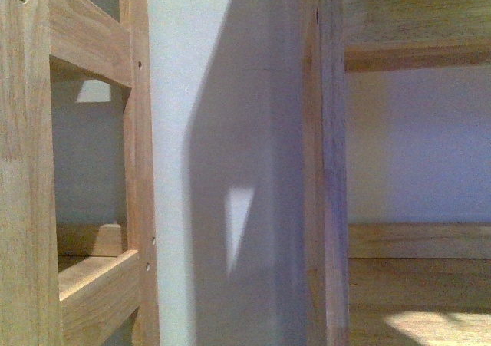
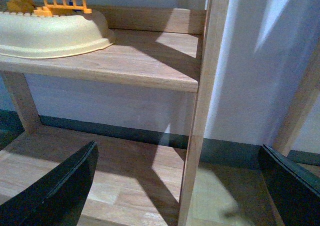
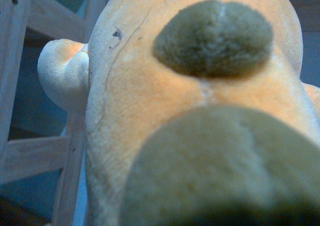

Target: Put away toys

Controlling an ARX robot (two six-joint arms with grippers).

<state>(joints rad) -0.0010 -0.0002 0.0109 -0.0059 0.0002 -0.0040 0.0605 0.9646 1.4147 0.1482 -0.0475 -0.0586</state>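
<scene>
Soft orange-yellow plush animal (image 3: 150, 100) with olive-brown fuzzy patches fills right wrist view, close against camera. Pale wooden ladder-like frame (image 3: 30, 151) behind it. Right gripper hidden; grip cannot be told. Left gripper (image 2: 177, 148): black fingers wide apart, empty, facing light wooden shelf (image 2: 125, 60) bearing cream plastic tray (image 2: 50, 35).

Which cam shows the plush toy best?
Right wrist view: the plush toy fills the frame close up, with its orange fur clear. Front and left wrist views show wooden shelves but none of it.
</scene>
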